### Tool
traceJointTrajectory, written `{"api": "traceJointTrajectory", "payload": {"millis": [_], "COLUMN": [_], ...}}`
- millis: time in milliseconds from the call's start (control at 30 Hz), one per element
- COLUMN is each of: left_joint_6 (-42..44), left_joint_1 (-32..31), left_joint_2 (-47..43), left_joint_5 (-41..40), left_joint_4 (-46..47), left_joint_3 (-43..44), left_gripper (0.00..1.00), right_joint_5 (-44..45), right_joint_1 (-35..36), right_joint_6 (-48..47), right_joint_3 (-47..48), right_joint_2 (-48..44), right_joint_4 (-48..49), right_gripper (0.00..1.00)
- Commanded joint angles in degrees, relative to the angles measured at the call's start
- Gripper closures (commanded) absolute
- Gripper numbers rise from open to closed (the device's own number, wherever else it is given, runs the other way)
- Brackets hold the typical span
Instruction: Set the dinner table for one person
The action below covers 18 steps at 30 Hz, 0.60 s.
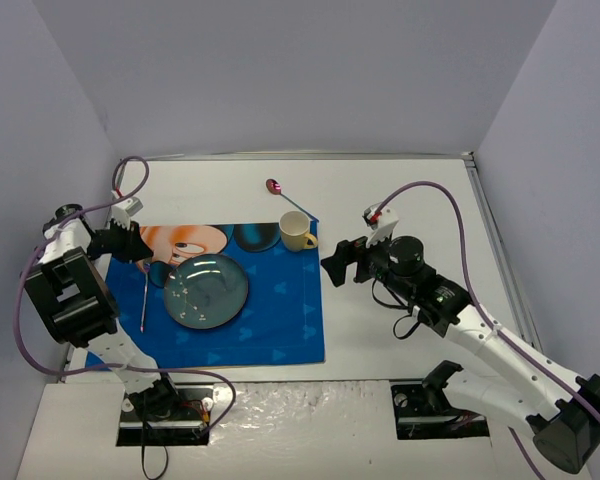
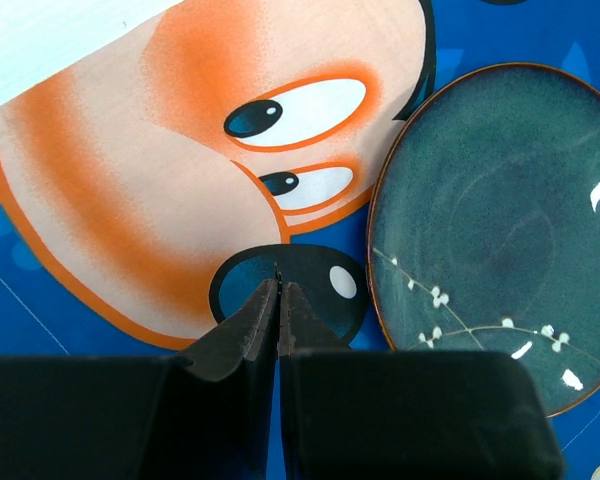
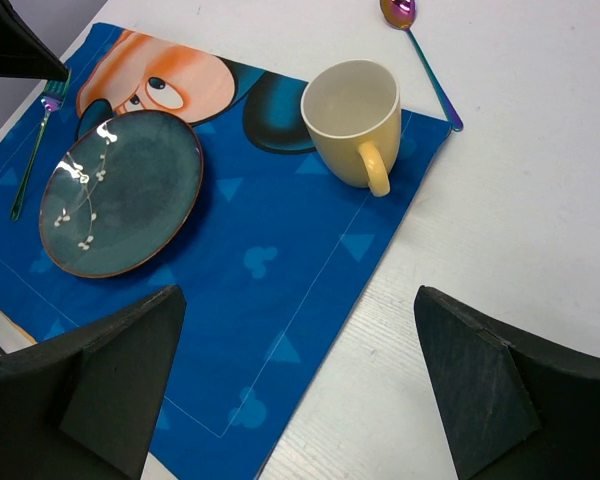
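A white bench (image 1: 400, 200) fills the walled cell and carries everything. A blue cartoon placemat (image 1: 280, 320) lies on its left half. The right end effector (image 3: 300, 290) hangs wide open and empty above the mat's right edge, facing the far corner. The left end effector (image 2: 278, 290) hovers over the printed face at the mat's far-left corner, its jaws pressed together with nothing visible between them.

On the mat, a dark green plate (image 1: 206, 290) sits left of centre. A cream cup (image 1: 297, 232) stands upright at the far-right corner with its handle toward the arms. A thin fork (image 1: 144, 300) lies just left of the plate, tines pointing away, their tips close under the left end effector.

A small iridescent spoon (image 1: 280, 192) rests on bare bench beyond the cup, the end of its handle at the mat's corner.

The setting looks near complete, and the spoon appears to be the piece left to place. The open right arm seems best placed to fetch it. That calls for a reach past the cup without nudging it, then a low pinch on the flat handle.
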Motion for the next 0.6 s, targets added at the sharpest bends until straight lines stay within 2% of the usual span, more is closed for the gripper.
{"api": "traceJointTrajectory", "payload": {"millis": [0, 567], "left_joint_6": [4.45, 7.34], "left_joint_1": [0.54, 1.07], "left_joint_2": [-0.76, 4.21], "left_joint_5": [3.41, 1.74], "left_joint_4": [-0.46, -2.51], "left_joint_3": [0.56, 1.64], "left_gripper": [1.00, 0.97], "right_joint_5": [0.38, 0.82], "right_joint_1": [-0.29, -0.31], "right_joint_6": [-0.94, -1.05], "right_joint_3": [0.67, 0.62], "right_joint_2": [0.59, 2.01], "right_joint_4": [3.01, 3.01], "right_gripper": [0.05, 0.04]}}
